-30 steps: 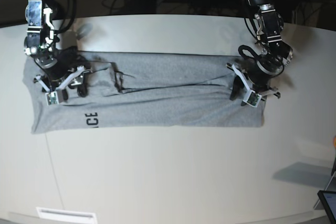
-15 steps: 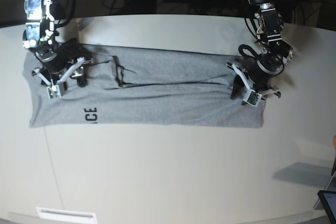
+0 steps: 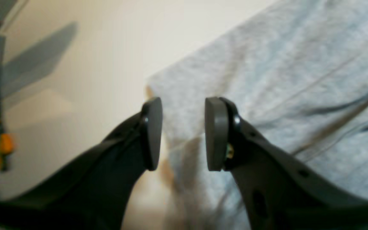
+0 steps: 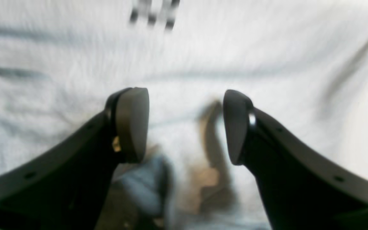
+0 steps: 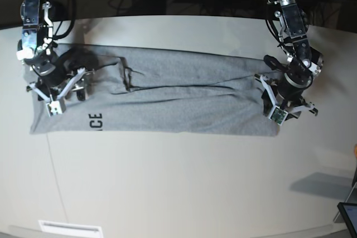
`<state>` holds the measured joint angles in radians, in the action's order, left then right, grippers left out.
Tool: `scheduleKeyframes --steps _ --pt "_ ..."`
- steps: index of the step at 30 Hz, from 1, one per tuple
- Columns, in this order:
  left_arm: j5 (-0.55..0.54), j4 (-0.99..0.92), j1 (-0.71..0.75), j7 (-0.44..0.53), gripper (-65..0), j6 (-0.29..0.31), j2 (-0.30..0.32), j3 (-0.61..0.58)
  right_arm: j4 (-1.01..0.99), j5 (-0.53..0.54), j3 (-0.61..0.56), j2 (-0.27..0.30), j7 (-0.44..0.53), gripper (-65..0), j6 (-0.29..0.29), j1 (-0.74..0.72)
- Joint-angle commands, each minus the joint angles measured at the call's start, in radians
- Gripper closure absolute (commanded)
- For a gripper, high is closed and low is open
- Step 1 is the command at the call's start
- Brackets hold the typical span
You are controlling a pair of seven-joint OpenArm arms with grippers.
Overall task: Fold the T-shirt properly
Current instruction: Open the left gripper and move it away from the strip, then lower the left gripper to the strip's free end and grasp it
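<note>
T-shirt [image 5: 167,101] lies flat across table [image 5: 178,188], folded into long band, lettering near 9 o'clock end. Left gripper [image 3: 183,134] spread, empty, over 3 o'clock edge. Right gripper [image 4: 185,126] spread, empty, above cloth at 9 o'clock end.

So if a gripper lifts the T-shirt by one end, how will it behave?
The T-shirt lies in soft creased layers, so it will probably droop and sag. Its stacked folds may slip apart. It looks thin, so likely light, dragging rather than sliding freely on the table.
</note>
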<state>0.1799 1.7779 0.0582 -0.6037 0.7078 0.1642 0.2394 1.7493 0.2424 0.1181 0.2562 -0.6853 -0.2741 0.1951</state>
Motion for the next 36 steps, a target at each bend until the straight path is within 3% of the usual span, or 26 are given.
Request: scheduleKeyframes --steps 1,6,13,16,22,28,36 --pt "-0.012 0.037 -0.018 0.008 -22.5 -0.01 0.011 0.005 0.041 0.007 0.01 0.009 0.002 -35.3 0.002 -0.01" --pt "-0.032 0.052 -0.036 -0.038 -23.0 -0.01 0.004 0.114 0.145 0.007 0.051 0.007 -0.093 -35.3 0.002 -0.01" --pt "-0.273 0.009 -0.077 -0.2 -23.0 -0.01 0.077 0.315 0.196 0.008 0.044 -0.001 -0.126 -35.3 0.0 0.011" --pt "-0.316 -0.043 -0.074 -0.201 -23.0 -0.01 0.125 0.326 0.196 0.008 0.027 -0.025 -0.124 -35.3 -0.001 0.008" --pt "-0.46 -0.129 -0.039 -0.216 -23.0 -0.01 0.162 0.34 0.192 0.008 -0.013 -0.036 -0.109 -35.3 -0.001 0.011" --pt "-0.572 -0.131 -0.034 -0.315 -23.0 -0.01 0.163 0.453 0.189 0.007 -0.008 -0.036 -0.046 -35.3 -0.001 0.04" --pt "-0.753 -0.137 -0.025 -0.457 -24.4 -0.01 0.214 0.458 0.189 0.007 -0.013 -0.036 -0.049 -35.3 -0.001 0.042"
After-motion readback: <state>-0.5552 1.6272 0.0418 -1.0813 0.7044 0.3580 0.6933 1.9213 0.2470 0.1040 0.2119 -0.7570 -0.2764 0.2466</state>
